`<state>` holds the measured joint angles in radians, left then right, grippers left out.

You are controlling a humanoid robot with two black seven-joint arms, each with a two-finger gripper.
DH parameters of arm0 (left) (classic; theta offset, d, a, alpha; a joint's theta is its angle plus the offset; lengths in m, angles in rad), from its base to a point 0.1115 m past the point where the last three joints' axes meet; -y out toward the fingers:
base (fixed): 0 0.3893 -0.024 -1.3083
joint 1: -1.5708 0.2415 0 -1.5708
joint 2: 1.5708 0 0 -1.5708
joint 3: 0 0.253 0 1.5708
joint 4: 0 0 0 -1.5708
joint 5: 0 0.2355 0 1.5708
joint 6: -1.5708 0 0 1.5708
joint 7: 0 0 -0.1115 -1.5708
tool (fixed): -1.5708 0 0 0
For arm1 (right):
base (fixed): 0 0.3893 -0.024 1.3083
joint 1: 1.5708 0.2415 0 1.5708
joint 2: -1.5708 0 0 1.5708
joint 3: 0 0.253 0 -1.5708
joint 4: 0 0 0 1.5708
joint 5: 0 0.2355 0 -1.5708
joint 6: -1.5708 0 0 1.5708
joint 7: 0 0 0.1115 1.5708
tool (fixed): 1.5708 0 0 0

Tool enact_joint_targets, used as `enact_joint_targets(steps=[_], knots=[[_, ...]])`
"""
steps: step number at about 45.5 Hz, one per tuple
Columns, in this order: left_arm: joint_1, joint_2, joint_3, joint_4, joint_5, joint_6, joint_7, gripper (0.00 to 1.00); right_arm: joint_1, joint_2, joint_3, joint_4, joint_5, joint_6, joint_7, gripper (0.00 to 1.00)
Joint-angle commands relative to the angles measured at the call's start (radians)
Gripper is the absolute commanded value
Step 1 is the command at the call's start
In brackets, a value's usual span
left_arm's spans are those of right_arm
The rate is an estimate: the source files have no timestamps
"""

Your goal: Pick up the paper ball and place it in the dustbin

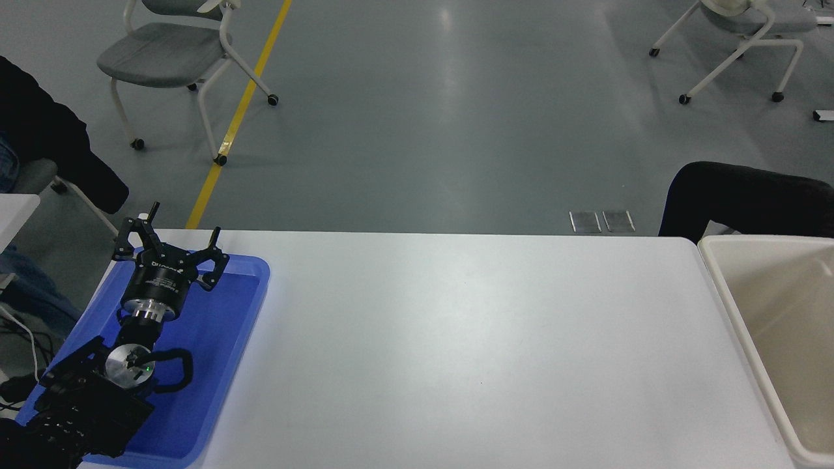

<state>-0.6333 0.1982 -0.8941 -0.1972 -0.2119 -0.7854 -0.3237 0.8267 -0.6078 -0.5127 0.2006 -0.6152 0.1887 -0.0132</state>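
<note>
The cream-beige dustbin (722, 277) stands at the table's right end, cut off by the picture's right edge; the part of its inside that shows holds nothing. The paper ball is out of view. My right gripper is out of view too. My left gripper (171, 234) is parked over the blue tray at the lower left, its fingers spread open and empty.
A shallow blue tray (244, 312) lies at the table's left end under my left arm. A person's dark sleeve (743, 195) shows behind the dustbin at the far right. Another person in dark clothes (45, 143) sits at the far left. Chairs stand on the floor beyond.
</note>
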Motion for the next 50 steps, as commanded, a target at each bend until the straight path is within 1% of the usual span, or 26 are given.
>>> enact_joint_targets(steps=[1,6,10,21,22,23,24,25,27,28,50], knots=[[0.0,0.0,0.0,-0.001,-0.001,0.0,0.0,1.0,-0.098,0.105,0.101,-0.076,0.16,-0.06,-0.021,0.0],[0.0,0.0,0.001,-0.001,0.0,0.0,0.0,1.0,-0.109,0.118,0.19,-0.086,0.158,-0.061,-0.034,0.0],[0.0,0.001,0.001,0.002,-0.001,0.0,0.0,1.0,-0.12,0.135,0.209,-0.096,0.158,-0.063,-0.036,0.0],[0.0,0.0,0.0,-0.001,0.0,0.0,0.0,1.0,-0.132,0.134,0.238,-0.096,0.16,-0.061,-0.034,0.0],[0.0,0.0,0.0,-0.001,0.0,0.0,0.0,1.0,-0.132,0.134,0.246,-0.095,0.161,-0.061,-0.034,0.14],[0.0,0.0,0.001,0.002,-0.001,0.0,0.0,1.0,-0.133,0.134,0.253,-0.096,0.16,-0.061,-0.034,0.43],[0.0,0.0,0.001,-0.001,0.0,0.0,0.0,1.0,-0.135,0.134,0.261,-0.095,0.161,-0.061,-0.034,0.68],[0.0,0.0,0.001,-0.001,-0.001,0.0,0.0,1.0,-0.136,0.134,0.269,-0.095,0.161,-0.061,-0.033,0.84],[0.0,0.0,0.0,-0.001,0.0,0.0,0.0,1.0,-0.138,0.134,0.284,-0.093,0.161,-0.06,-0.033,0.97],[0.0,0.0,0.001,-0.001,0.0,0.0,0.0,1.0,-0.139,0.134,0.287,-0.093,0.161,-0.058,-0.033,1.0],[0.0,0.001,0.001,0.002,0.0,0.0,0.0,1.0,-0.094,0.123,0.325,-0.072,0.164,-0.055,-0.024,1.0]])
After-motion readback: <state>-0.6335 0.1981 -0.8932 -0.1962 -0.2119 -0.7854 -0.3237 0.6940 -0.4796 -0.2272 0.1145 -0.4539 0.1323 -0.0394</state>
